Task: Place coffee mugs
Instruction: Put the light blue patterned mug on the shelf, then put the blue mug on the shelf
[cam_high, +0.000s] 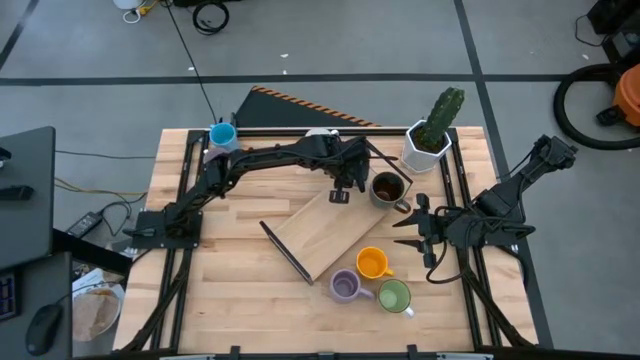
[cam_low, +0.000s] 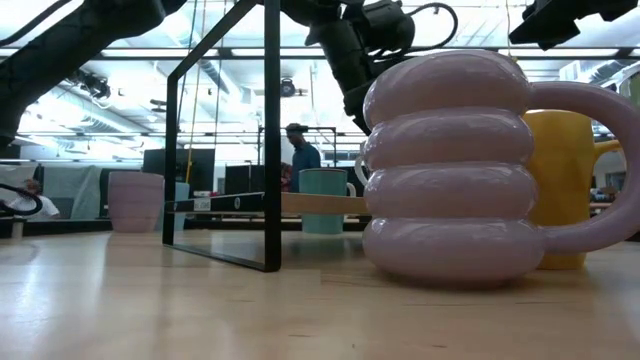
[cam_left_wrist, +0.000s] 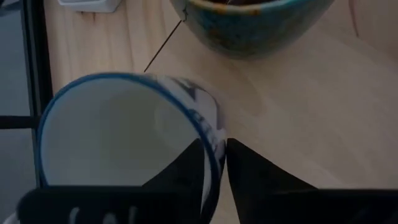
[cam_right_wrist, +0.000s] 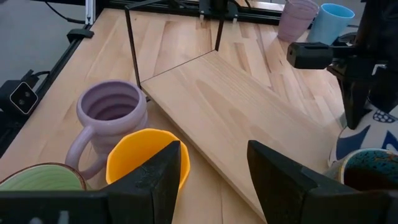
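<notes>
Left hand (cam_high: 342, 190) reaches to the far middle of the bench (cam_high: 240, 300), fingers pinching the rim of a white mug (cam_left_wrist: 124, 130) with a blue rim, one finger inside and one outside. It hangs over the far end of the wooden shelf board (cam_high: 330, 232), just beside the dark brown mug (cam_high: 388, 188).

Judgement: lower straight, keep the mug level, clear of the brown mug before release.

Right hand (cam_high: 418, 232) waits at the right, fingers spread. Orange mug (cam_high: 372, 263), lavender mug (cam_high: 345, 286) and green mug (cam_high: 393, 296) stand near; blue mug (cam_high: 222, 135) far left.

Bench is pale plank wood. Cactus pot (cam_high: 425, 145) far right. Open workroom behind, with a person (cam_low: 300, 152).
</notes>
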